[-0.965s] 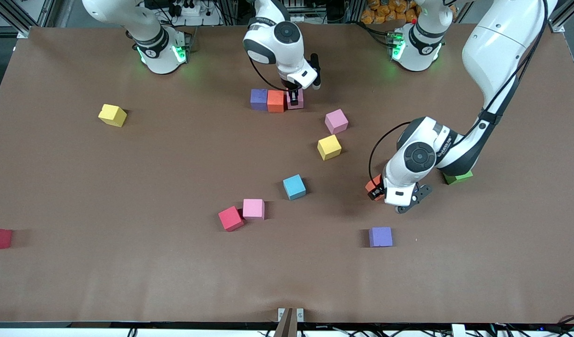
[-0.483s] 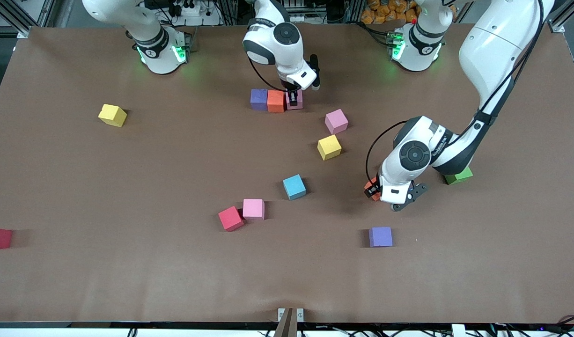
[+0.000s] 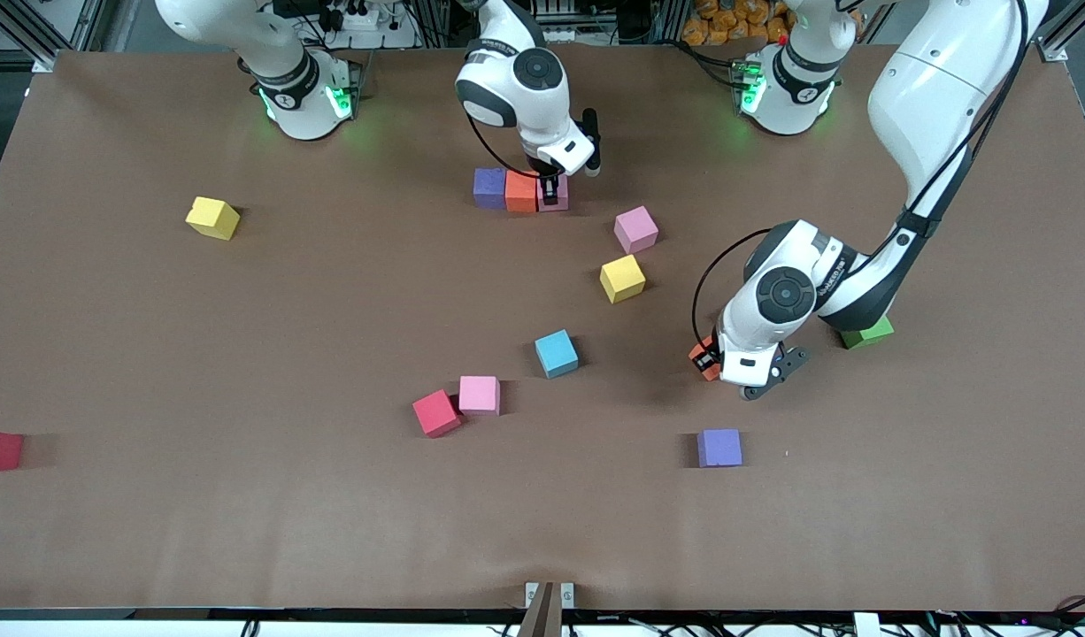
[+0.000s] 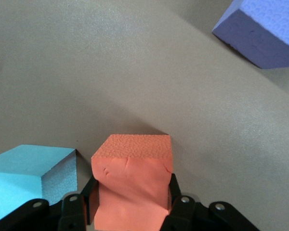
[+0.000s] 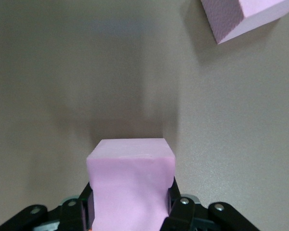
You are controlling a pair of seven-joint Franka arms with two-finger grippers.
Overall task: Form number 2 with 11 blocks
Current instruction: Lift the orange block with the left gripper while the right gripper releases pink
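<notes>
From the front camera, the right gripper point(image 3: 552, 189) is down on a small matte pink foam cube point(image 3: 556, 198), the end of a short row with an orange cube point(image 3: 521, 191) touching it and a purple cube point(image 3: 488, 188) at the other end, the first stroke of the figure by the look of it. Taking that row as our landmark, the left gripper point(image 3: 707, 359) is low over the brown table point(image 3: 242, 531), nearer the camera than the row and toward the left arm's end, clamped on a second orange foam cube point(image 3: 702, 362). Loose blocks lie between: a pink cube point(image 3: 635, 229) and a yellow cube point(image 3: 622, 278) just nearer than the row, then a light blue cube point(image 3: 556, 353). In the left wrist view the fingers point(image 4: 179, 206) squeeze the orange cube point(image 4: 132, 185) hard enough to dent its faces, with the light blue cube point(image 4: 29, 175) and a purple cube point(image 4: 262, 29) in sight. My advice: lift straight up and clear the yellow and pink cubes on the way. In the right wrist view the fingers point(image 5: 176, 207) pinch the row's pink cube point(image 5: 131, 185), the loose pink cube point(image 5: 243, 17) well apart. I would release it gently and rise straight up, so the foam does not spring and nudge the row.
</notes>
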